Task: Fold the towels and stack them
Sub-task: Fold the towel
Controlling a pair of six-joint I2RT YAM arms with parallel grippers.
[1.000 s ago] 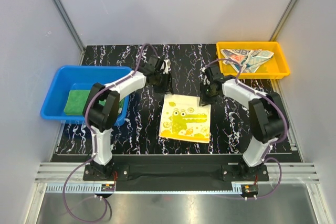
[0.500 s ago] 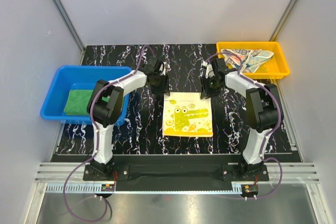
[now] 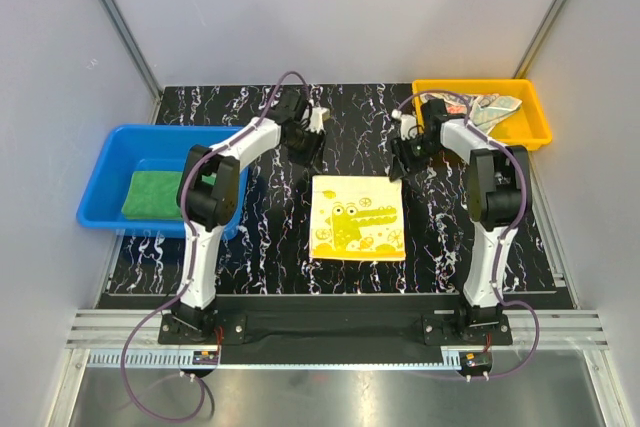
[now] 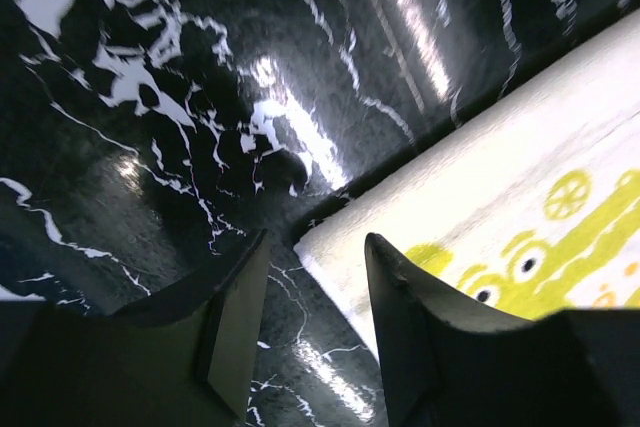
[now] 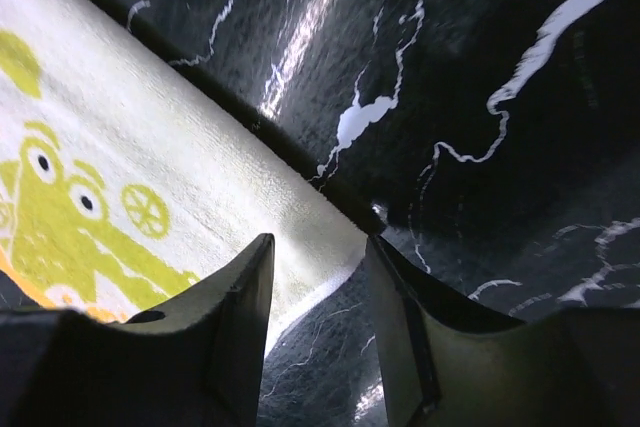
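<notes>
The pale yellow crocodile towel [image 3: 357,217] lies flat in the middle of the table. My left gripper [image 3: 305,147] hovers just beyond its far left corner, jaws open, nothing held; the wrist view shows that towel corner [image 4: 480,207] below and between the fingers [image 4: 235,317] of the left gripper [image 4: 315,287]. My right gripper [image 3: 400,162] is open over the far right corner [image 5: 150,147], and the right gripper [image 5: 318,297] holds nothing. A green towel [image 3: 150,194] rests in the blue bin [image 3: 100,162]. The printed cream towel [image 3: 480,112] lies crumpled in the orange bin [image 3: 535,132].
The black marbled table [image 3: 250,247] runs between the blue bin on the left and the orange bin at the back right. Grey walls close in on both sides and the back.
The towel went from skewed to lying square. Both grippers drew back from its far corners toward the rear, and the right jaws opened wider, letting the corner go.
</notes>
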